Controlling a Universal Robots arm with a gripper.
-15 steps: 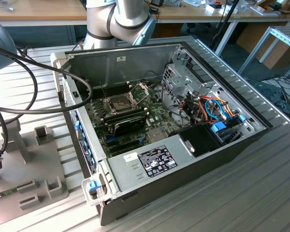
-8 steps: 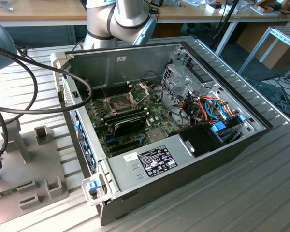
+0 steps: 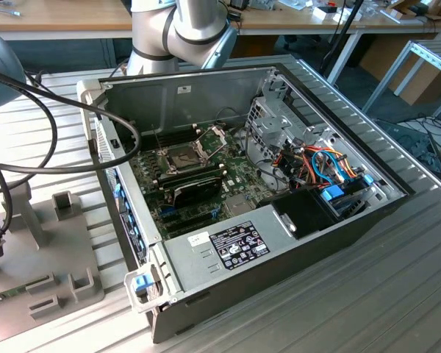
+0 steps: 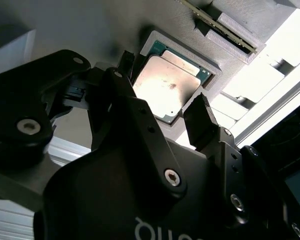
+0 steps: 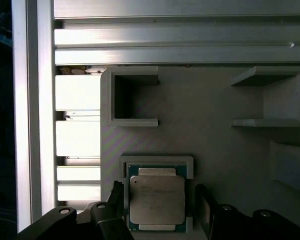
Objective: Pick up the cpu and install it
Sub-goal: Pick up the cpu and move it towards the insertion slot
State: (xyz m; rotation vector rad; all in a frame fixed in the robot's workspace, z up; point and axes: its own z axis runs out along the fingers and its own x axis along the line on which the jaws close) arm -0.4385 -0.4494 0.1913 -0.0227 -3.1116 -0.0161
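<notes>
Right now the cpu (image 5: 156, 199) lies in its recess in the grey holder (image 5: 215, 145), not yet lifted. The gripper (image 5: 159, 196) hangs over it, spread wide, one finger on either side. Left of centre in the exterior view, the motherboard socket (image 3: 184, 156) stands open.

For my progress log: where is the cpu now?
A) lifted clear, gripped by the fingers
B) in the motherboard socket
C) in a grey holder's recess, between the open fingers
C: in the first wrist view the cpu lies in a recess of the holder, with the gripper open on either side of it.
</notes>
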